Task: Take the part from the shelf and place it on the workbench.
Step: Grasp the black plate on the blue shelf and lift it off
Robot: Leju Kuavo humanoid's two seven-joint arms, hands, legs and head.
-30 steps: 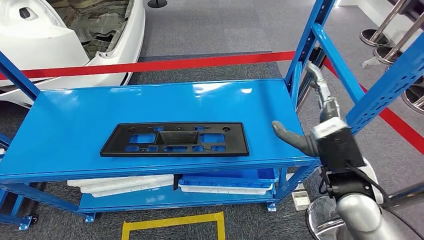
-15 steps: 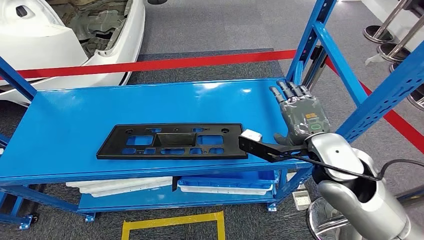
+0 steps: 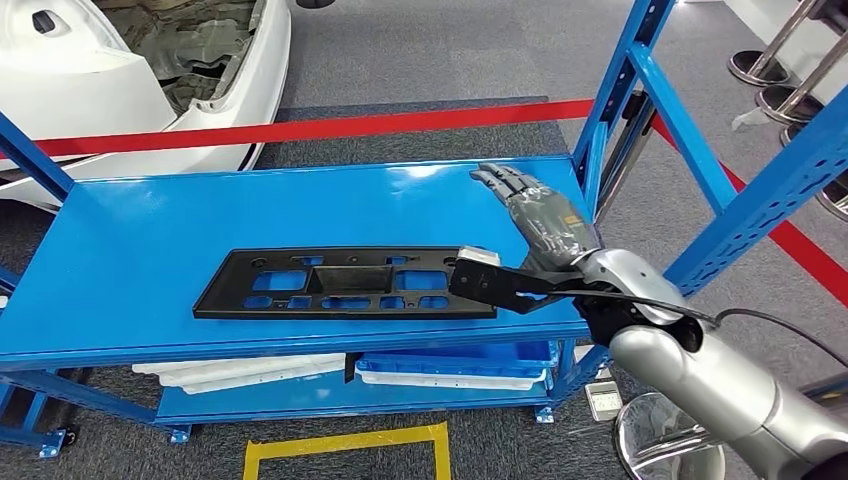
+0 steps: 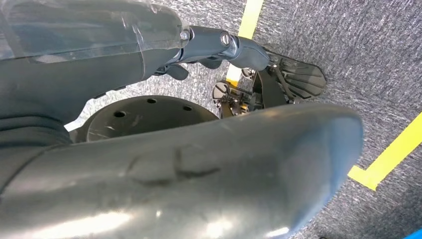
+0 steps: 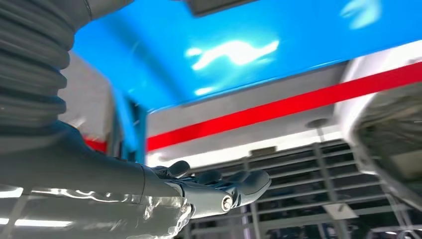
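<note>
A flat black plastic part (image 3: 345, 282) with several cut-outs lies on the top of the blue shelf (image 3: 150, 220), near its front edge. My right hand (image 3: 545, 220) hovers over the shelf just right of and behind the part's right end, fingers stretched out and apart, holding nothing. The arm's wrist camera bracket (image 3: 490, 282) overlaps the part's right end. In the right wrist view the outstretched fingers (image 5: 219, 186) show against metal grating beyond the blue shelf top (image 5: 249, 45). My left hand (image 4: 224, 45) hangs by the floor with nothing in it, fingers extended.
Blue shelf uprights (image 3: 620, 80) stand right of my right hand. The lower shelf holds white parts (image 3: 240, 365) and a blue tray (image 3: 455, 358). A white car body (image 3: 130, 80), red barrier belt (image 3: 330, 128), yellow floor marking (image 3: 345, 445) and metal stanchion bases (image 3: 755, 70) surround the shelf.
My right hand has swung left from beside the upright to over the shelf, nearing the part's right end, and turned flat. The part has not moved.
</note>
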